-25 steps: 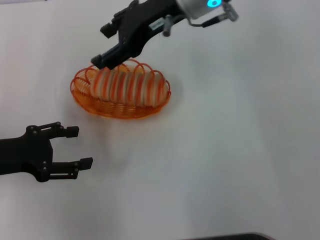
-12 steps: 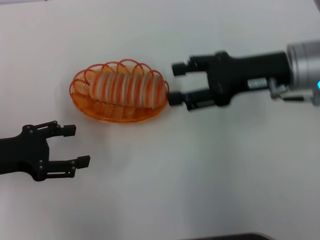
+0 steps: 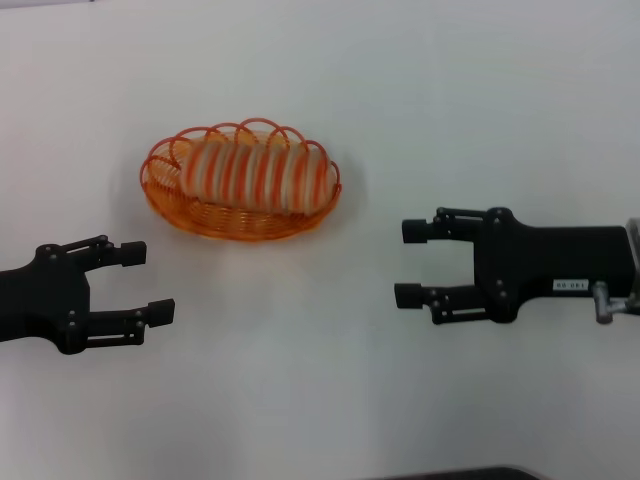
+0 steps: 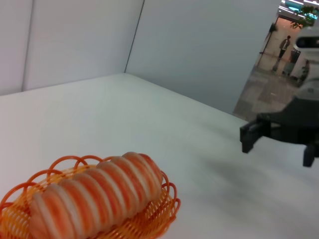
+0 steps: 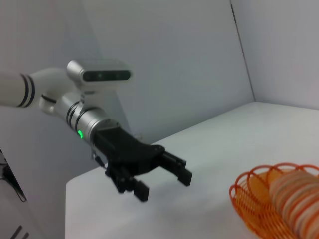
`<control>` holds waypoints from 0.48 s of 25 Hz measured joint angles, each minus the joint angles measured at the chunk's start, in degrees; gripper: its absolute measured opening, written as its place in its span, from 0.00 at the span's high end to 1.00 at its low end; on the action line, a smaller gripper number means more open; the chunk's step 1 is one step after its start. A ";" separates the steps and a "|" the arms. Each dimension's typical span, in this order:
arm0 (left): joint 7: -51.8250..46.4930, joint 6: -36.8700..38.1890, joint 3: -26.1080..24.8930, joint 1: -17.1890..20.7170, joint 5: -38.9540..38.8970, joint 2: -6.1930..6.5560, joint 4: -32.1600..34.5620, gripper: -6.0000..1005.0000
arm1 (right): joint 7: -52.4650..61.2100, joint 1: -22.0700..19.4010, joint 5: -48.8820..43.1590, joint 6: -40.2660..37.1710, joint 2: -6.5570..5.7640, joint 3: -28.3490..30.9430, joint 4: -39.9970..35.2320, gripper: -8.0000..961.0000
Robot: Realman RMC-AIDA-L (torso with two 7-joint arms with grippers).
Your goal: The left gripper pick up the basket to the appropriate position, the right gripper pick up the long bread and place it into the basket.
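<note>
The orange wire basket (image 3: 180, 214) stands on the white table, left of centre. The long bread (image 3: 257, 175), beige with orange stripes, lies inside it. My left gripper (image 3: 146, 283) is open and empty at the left edge, nearer me than the basket and apart from it. My right gripper (image 3: 409, 263), with a small white label, is open and empty at the right, well clear of the basket. The left wrist view shows the bread (image 4: 94, 196) in the basket (image 4: 149, 224) and the right gripper (image 4: 279, 142) beyond. The right wrist view shows the basket (image 5: 249, 206), the bread (image 5: 294, 194) and the left gripper (image 5: 163, 178).
The white table (image 3: 330, 400) spreads around the basket. A dark edge (image 3: 460, 473) shows at the near side. Grey wall panels (image 4: 189, 45) stand behind the table.
My right gripper has drawn away from the basket, swinging right and toward me, and is still moving, open at the right. The bread stays in the basket. My left gripper has shifted slightly left.
</note>
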 joint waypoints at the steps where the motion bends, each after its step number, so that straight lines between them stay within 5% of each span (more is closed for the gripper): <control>1: 0.00 0.00 0.00 0.00 0.00 0.00 0.00 0.13 | -0.84 -0.38 -0.32 0.17 -0.07 0.22 0.49 0.12; 12: -0.44 -2.57 -0.06 0.45 0.49 -0.02 -2.16 0.13 | -2.62 -1.38 -7.12 0.81 -0.14 4.75 1.76 0.12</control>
